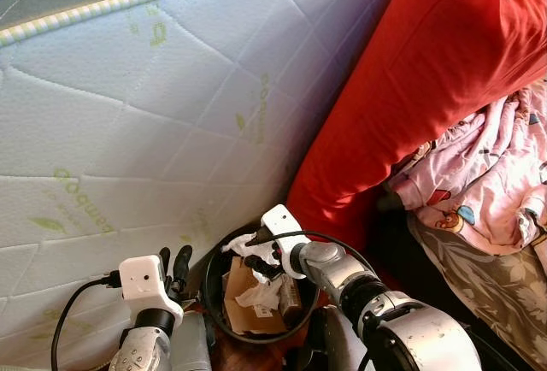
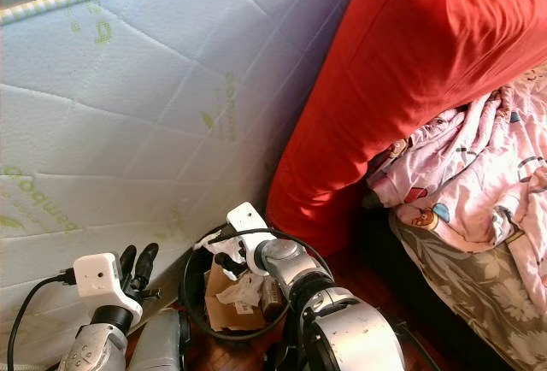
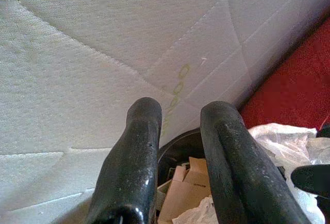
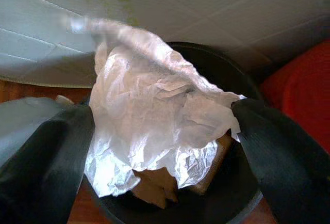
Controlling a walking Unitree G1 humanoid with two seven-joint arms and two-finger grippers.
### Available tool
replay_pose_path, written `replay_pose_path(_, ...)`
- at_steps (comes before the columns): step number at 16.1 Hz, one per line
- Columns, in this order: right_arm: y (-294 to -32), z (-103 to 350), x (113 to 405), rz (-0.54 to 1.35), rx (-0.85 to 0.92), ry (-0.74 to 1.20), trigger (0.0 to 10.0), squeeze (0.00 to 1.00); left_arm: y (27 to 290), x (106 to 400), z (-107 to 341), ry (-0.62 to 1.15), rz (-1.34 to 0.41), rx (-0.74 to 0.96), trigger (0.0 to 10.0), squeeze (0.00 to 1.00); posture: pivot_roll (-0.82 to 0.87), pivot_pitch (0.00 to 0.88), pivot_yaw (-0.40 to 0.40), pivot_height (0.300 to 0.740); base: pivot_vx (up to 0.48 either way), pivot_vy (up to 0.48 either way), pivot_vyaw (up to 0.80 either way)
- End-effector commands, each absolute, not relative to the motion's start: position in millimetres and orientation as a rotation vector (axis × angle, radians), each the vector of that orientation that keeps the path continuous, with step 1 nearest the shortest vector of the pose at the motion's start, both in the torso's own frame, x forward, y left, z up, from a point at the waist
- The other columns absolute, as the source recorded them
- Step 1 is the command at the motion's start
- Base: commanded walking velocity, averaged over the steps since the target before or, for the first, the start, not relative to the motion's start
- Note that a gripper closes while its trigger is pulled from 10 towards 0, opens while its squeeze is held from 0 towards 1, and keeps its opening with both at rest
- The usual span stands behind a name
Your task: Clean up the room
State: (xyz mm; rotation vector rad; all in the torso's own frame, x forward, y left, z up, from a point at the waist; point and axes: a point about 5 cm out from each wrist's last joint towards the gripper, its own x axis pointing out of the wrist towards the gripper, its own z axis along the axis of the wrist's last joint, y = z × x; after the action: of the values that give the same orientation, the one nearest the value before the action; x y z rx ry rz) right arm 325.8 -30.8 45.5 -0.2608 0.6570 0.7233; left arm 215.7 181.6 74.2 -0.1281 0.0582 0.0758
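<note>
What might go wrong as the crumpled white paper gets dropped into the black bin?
1. The crumpled white paper spreads wide between the right end effector fingers and looks light; released, it may catch on the black bin rim or drift onto the floor.
2. The bin already holds cardboard and paper piled near the rim, so the new piece may sit on top and slide out.
3. The left end effector hovers open beside the bin and might nudge it.

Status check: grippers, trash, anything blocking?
Right gripper over black bin, jaws around crumpled white paper. Left gripper open beside bin. Mattress close behind; bin mouth unobstructed.
</note>
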Motion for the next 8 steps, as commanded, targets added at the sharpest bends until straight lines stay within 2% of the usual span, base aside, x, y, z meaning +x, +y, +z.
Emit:
replay_pose_path(1, -34.5, 43.7, 326.2, 0.709, -0.322, 0.645, 10.0, 1.0, 180.7, 213.9, 75.4, 0.06, 0.077, -0.132, 10.0, 0.0, 0.29, 0.214, -0.13, 0.617, 0.0, 0.0, 0.0)
replay_pose_path(2, -38.1, 43.1, 327.5, 0.695, -0.398, 0.627, 10.0, 1.0, 180.5, 213.9, 75.3, 0.061, 0.077, -0.131, 10.0, 0.0, 0.29, 0.215, -0.131, 0.617, 0.0, 0.0, 0.0)
replay_pose_path(3, -38.8, 42.6, 327.4, 0.693, -0.405, 0.629, 10.0, 0.0, 180.4, 213.8, 75.2, 0.062, 0.077, -0.131, 10.0, 0.0, 0.29, 0.215, -0.131, 0.617, 0.0, 0.0, 0.0)
replay_pose_path(6, -39.8, 41.1, 326.4, 0.693, -0.41, 0.656, 10.0, 0.0, 180.6, 213.5, 74.8, 0.064, 0.078, -0.131, 10.0, 0.0, 0.29, 0.216, -0.132, 0.617, 0.0, 0.0, 0.0)
replay_pose_path(8, -36.7, 38.6, 322.0, 0.735, -0.312, 0.687, 10.0, 0.0, 179.9, 213.2, 74.7, 0.067, 0.074, -0.131, 10.0, 0.0, 0.29, 0.217, -0.133, 0.617, 0.0, 0.0, 0.0)
